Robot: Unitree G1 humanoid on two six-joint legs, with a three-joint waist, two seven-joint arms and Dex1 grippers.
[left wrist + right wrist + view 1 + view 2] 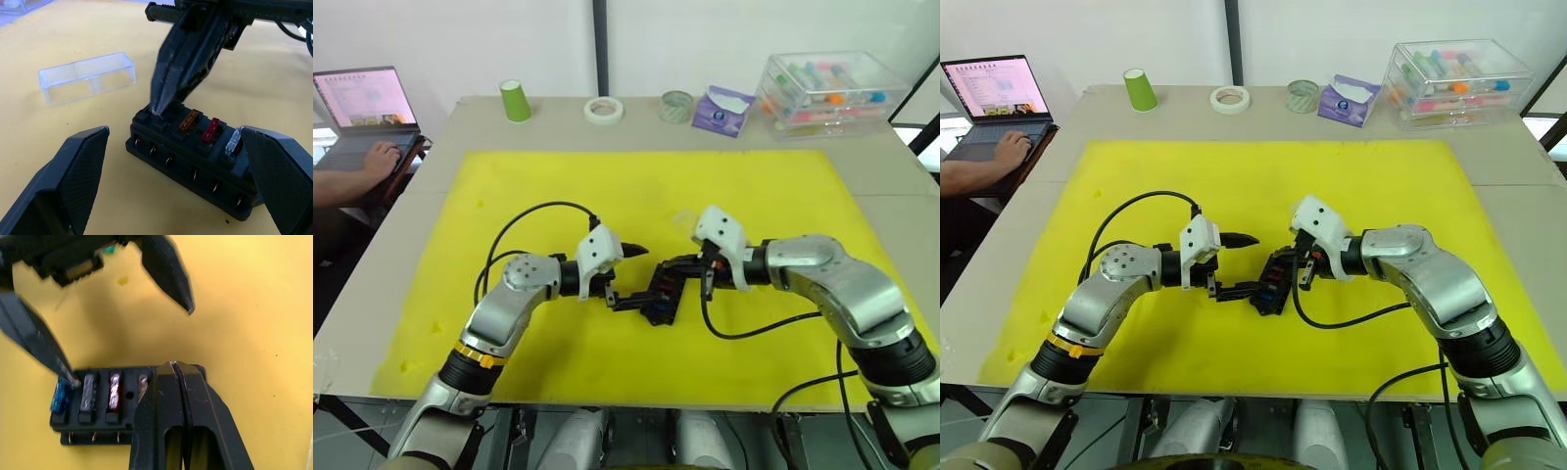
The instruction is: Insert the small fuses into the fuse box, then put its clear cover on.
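Fuse box (195, 161): black rectangular block on the yellow mat (636, 186), mid-table, between both grippers. Metal prongs line its side. Slots on top hold an amber fuse (190, 120), a red fuse (211, 130) and a clear-grey fuse (233, 142); right wrist view also shows a blue fuse (59, 396) at one end.

Right gripper (159, 108): fingers pressed together, tips on the box's end slot; held item cannot be told.

Left gripper (1239, 264): fingers spread wide, straddling the box, holding nothing.

Clear cover (87, 77): transparent lid, on the mat near the box.
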